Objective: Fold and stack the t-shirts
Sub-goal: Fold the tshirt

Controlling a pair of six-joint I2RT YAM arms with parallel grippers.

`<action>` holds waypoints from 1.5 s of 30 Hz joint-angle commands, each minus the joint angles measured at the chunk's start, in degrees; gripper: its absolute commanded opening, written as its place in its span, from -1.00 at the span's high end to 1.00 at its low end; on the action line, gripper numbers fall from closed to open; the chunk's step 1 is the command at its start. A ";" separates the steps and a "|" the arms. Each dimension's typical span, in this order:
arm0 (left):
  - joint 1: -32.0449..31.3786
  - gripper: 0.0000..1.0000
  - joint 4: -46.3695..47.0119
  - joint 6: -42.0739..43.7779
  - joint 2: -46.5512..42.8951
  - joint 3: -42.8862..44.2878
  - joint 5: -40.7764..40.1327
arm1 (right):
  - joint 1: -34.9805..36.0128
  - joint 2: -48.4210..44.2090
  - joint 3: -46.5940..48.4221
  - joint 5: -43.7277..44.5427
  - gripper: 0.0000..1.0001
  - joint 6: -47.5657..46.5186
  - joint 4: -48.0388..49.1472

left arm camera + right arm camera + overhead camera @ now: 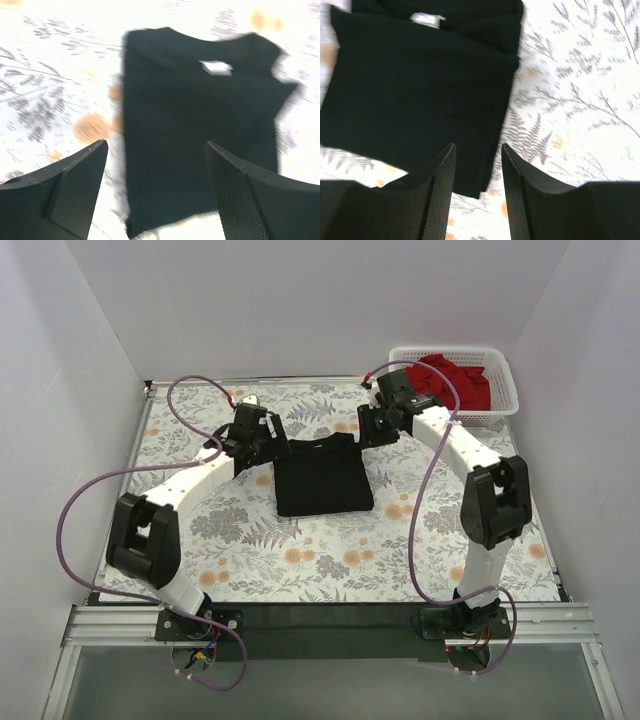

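Squarely folded, the black t-shirt [323,480] lies flat.

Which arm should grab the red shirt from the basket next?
Right. The right arm lies beside the basket holding the red shirt, jaws open and empty. The left arm sits across the black shirt, farther off.

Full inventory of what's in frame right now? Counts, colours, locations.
black t-shirt: one, black, folded flat at the table's centre, between the two grippers
label: one, white, at the black t-shirt's neck
red t-shirt: one, red, bunched in the basket
basket: one, white lattice, far right corner
table cover: one, white with grey ferns and orange flowers, over the table
cables: two, purple, one looping along each arm
left gripper: black, open, over the shirt's left edge
right gripper: black, open, over the shirt's right edge
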 commanded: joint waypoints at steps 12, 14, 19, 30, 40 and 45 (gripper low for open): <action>-8.33 0.14 -0.57 -3.88 -6.24 -11.36 7.03 | 2.87 4.65 -4.35 -24.43 0.30 1.73 16.33; -8.32 0.14 -0.13 -3.70 -4.84 -11.36 6.67 | 2.95 8.06 -2.16 -24.96 0.32 1.38 16.60; -8.33 0.14 1.37 -3.00 -0.88 -10.75 3.34 | 0.50 14.84 4.35 -26.63 0.34 2.25 18.70; -8.24 0.08 3.57 -3.35 5.36 -11.54 1.05 | -7.06 22.85 4.54 -34.10 0.33 13.76 32.76; -8.33 -0.17 0.23 -3.79 -2.18 -8.46 1.66 | -7.68 9.88 -4.41 -36.12 0.32 17.81 36.37; -8.24 -0.19 -0.74 -6.25 -8.07 -8.55 5.69 | -5.66 -0.42 -19.16 -38.31 0.31 21.93 42.08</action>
